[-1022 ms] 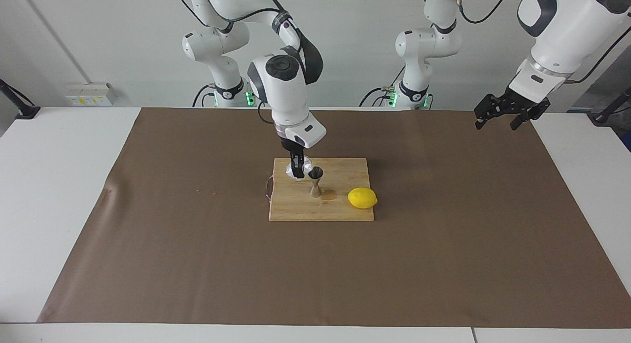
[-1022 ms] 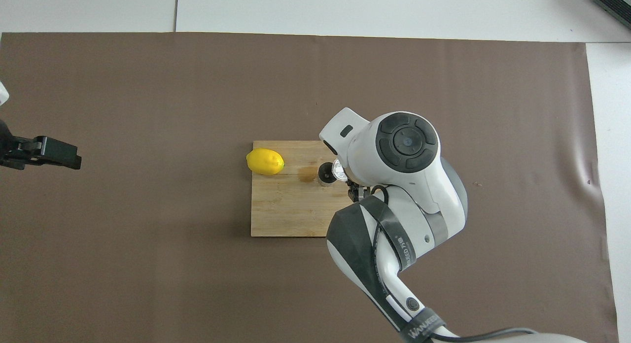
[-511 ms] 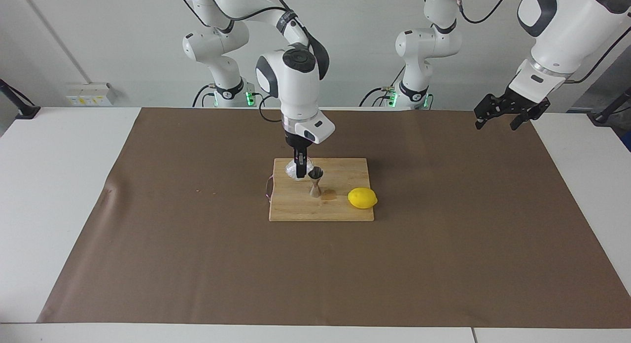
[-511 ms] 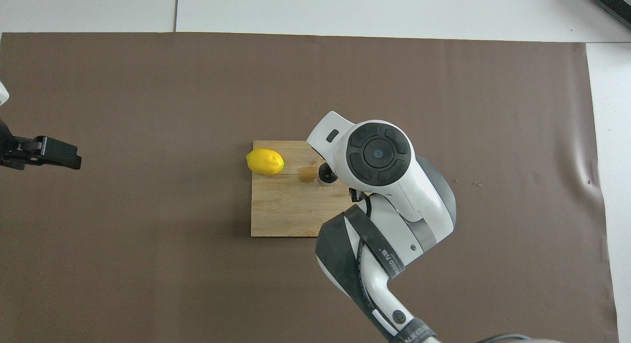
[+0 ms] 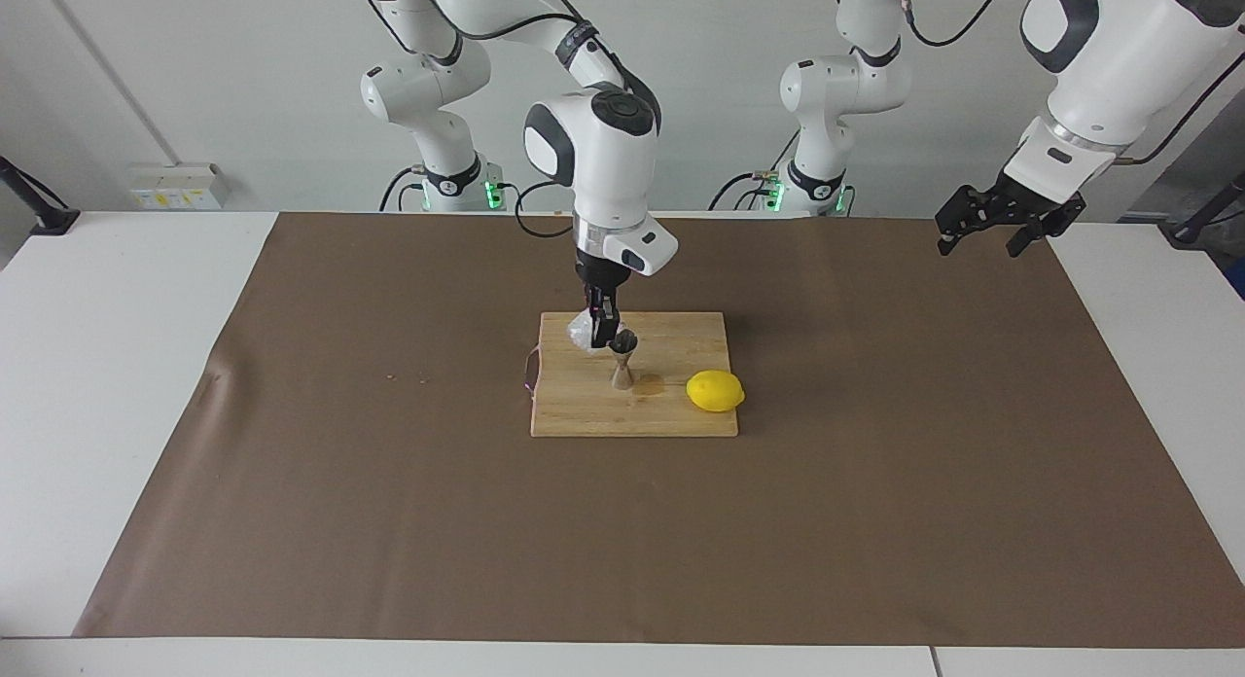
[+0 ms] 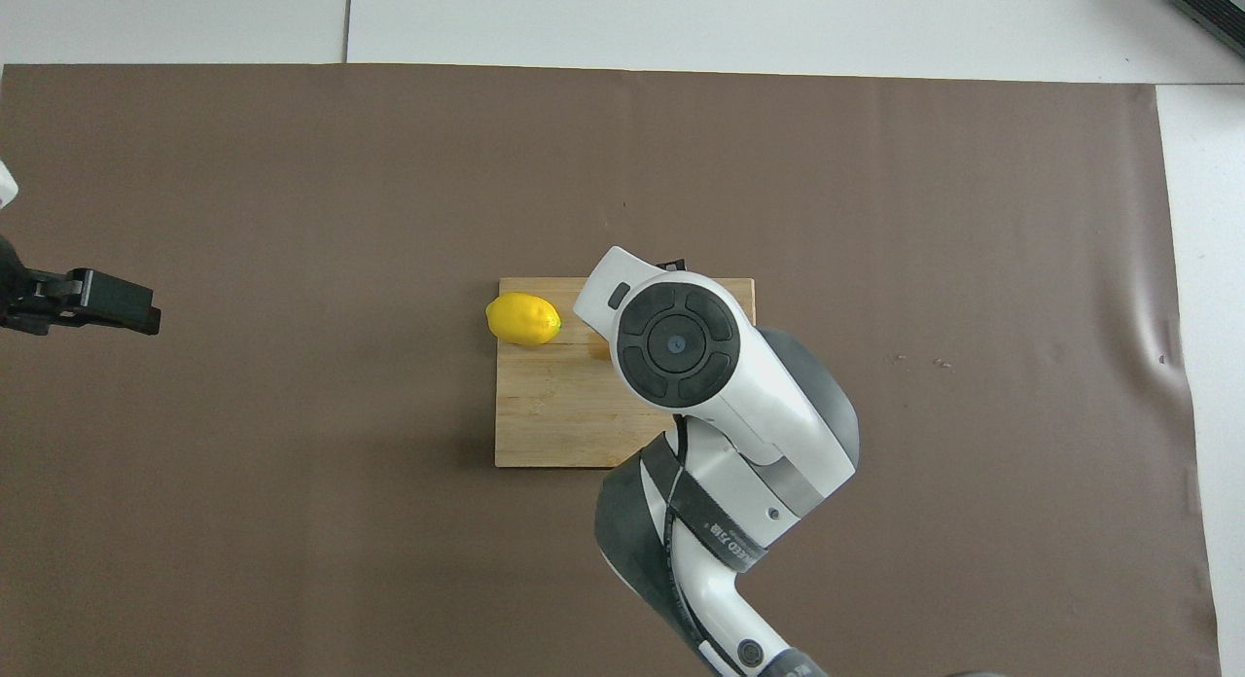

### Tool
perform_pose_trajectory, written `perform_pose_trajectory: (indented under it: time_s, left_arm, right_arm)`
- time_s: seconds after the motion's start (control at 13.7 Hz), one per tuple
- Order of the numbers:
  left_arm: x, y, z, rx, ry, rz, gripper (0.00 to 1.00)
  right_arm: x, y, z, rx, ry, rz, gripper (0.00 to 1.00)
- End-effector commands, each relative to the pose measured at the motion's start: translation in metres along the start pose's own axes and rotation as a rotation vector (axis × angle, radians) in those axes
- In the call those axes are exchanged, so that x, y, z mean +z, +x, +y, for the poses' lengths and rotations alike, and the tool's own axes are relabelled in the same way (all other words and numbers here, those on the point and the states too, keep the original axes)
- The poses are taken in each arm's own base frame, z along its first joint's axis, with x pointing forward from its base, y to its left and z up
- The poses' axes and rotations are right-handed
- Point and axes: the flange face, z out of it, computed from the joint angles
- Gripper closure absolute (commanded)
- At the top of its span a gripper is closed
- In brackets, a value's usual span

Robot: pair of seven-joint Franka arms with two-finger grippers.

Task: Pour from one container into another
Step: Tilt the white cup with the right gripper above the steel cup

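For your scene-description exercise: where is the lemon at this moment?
In the facing view, the lemon lies on the wooden cutting board, at the left arm's end, beside the metal jigger.

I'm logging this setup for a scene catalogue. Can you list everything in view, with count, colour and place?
cutting board: one, light wood, mid-table on the mat.
jigger: one, shiny metal, upright on the board.
glass cup: one, clear, held tilted at the jigger's rim.
lemon: one, yellow, on the board, toward the left arm's end.
mat: one, brown, covering the table.
table: one, white.
right gripper: black, shut on the glass cup over the board.
left gripper: black, open, waiting above the mat's edge.
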Motion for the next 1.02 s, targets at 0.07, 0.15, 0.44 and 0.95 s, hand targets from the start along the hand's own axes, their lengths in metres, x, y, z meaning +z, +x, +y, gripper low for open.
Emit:
perform_pose_trajectory:
  time_s: [0.07,0.15,0.44,0.95]
  left_arm:
    - [-0.002,-0.005,-0.001,0.008,0.013,-0.009,0.00]
    - [-0.002,-0.005,-0.002,0.006,0.013,-0.009,0.00]
    - [-0.002,-0.005,-0.002,0.006,0.013,-0.009,0.00]
    - [-0.002,-0.005,-0.002,0.006,0.013,-0.009,0.00]
  right_arm:
    - [-0.003,0.007,0.000,-0.025,-0.033,-0.062,0.99]
    - [-0.004,0.014,-0.002,-0.049,-0.046,-0.077,0.99]
    - [-0.005,0.016,-0.002,-0.086,-0.079,-0.119,0.99]
    - [-0.007,0.023,-0.009,-0.158,-0.124,-0.189,0.99]
